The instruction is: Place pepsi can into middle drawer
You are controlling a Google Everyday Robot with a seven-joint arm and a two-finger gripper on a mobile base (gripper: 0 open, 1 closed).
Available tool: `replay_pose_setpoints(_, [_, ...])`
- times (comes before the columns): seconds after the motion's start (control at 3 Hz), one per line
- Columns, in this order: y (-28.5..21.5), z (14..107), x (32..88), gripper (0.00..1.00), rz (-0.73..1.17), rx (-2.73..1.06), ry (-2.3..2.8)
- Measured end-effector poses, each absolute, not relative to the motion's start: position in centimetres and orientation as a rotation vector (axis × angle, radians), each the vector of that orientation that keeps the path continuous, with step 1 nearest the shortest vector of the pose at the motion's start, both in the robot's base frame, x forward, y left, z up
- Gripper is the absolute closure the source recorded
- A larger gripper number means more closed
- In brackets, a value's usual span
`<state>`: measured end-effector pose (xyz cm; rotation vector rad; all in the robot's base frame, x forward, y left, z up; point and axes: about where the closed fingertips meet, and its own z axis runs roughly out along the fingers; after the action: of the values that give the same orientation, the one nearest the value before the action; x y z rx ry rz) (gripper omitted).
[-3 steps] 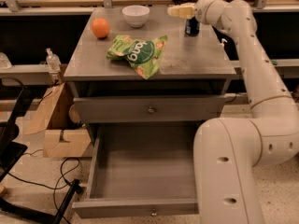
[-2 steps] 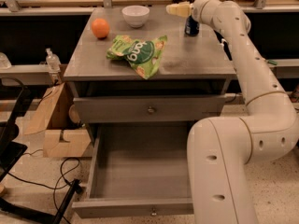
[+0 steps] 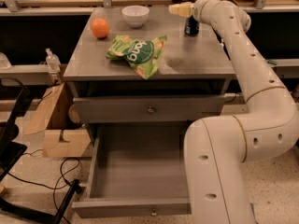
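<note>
Arm (image 3: pixel 259 73) rises from the base at lower right, bends at the elbow and reaches back over the cabinet top (image 3: pixel 191 62) to its far right corner. Gripper (image 3: pixel 179 9) points left, level with the surface, just above the pepsi can (image 3: pixel 190 27); whether it is parted or closed cannot be told. Can stands upright beneath the wrist, well apart from the middle drawer (image 3: pixel 135 167), which is pulled out below.

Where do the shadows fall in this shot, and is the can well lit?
Camera view: a soft dark patch lies on the tabletop right of the chip bag; the pepsi can looks dark, sitting by the claw at the back right corner; the open middle drawer is evenly lit inside.
</note>
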<state>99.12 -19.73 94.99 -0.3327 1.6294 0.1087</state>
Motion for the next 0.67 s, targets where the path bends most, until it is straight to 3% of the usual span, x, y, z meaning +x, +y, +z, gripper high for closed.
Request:
replay_pose_setpoints(0.33, [-17.8,93.5,99.3,0.00,0.170,-0.363,1.631])
replay_pose_setpoints(0.67, [-15.5,91.9,99.3,0.18,0.223,-0.419,1.631])
